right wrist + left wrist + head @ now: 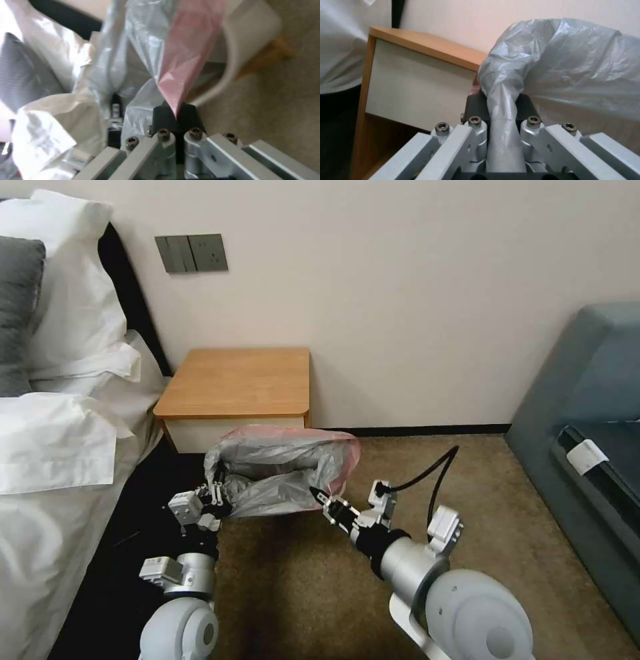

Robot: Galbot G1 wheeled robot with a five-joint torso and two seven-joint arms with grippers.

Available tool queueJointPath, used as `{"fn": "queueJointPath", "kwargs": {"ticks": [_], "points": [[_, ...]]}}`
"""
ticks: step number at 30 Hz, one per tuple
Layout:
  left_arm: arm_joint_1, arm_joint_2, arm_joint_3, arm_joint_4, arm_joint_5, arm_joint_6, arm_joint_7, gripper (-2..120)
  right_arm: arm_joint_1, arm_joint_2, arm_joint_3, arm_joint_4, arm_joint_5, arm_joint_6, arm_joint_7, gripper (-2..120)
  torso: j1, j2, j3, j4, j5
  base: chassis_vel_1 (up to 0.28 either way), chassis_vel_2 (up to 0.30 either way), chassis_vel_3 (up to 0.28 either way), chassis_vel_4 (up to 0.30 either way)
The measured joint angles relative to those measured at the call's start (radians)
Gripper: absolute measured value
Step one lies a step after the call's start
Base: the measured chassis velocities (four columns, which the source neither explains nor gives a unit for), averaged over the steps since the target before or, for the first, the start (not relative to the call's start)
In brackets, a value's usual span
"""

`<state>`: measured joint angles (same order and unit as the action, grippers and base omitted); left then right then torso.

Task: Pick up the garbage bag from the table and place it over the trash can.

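Soft even indoor light, faint shadows, wrist views blurred, perhaps motion.

Small orange-brown wooden nightstand (240, 380) with a white drawer front, set against the wall beside the bed. Brown carpeted floor (300, 593) in front, bearing a cream-white plastic trash can (246, 37).

A plain cream wall (413, 300) carries a grey switch and socket panel (191, 253). Dark skirting (427, 431) meets brown carpet (320, 580). On the left, a bed (60, 447) with white sheets, white pillows (73, 293) and one grey pillow (17, 307). On the right, a blue-grey sofa (587, 400).
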<state>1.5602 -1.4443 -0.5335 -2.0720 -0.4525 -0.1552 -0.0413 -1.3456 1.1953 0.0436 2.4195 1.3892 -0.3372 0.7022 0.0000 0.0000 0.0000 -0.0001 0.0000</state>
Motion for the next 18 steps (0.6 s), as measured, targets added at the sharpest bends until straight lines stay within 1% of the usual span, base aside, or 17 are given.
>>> {"fn": "queueJointPath", "kwargs": {"ticks": [2,4,18], "points": [[-0.001,0.001,-0.001,-0.001,-0.006,0.002,-0.002,8,-0.006,-0.006,0.000,0.000,-0.017,-0.004,-0.002,0,0.000,0.000,0.000,0.0000,0.0000,0.000,0.000,0.000,0.000],[-0.002,0.001,-0.002,-0.006,-0.022,0.007,-0.006,8,-0.016,-0.019,0.001,-0.001,-0.062,-0.007,-0.009,0,0.000,0.000,0.000,0.0000,0.0000,0.000,0.000,0.000,0.000],[-0.004,0.001,-0.009,-0.015,-0.062,0.017,-0.016,8,-0.058,-0.028,0.011,0.019,-0.109,-0.012,-0.011,0,0.000,0.000,0.000,0.0001,0.0000,0.000,0.000,0.000,0.000]]}}
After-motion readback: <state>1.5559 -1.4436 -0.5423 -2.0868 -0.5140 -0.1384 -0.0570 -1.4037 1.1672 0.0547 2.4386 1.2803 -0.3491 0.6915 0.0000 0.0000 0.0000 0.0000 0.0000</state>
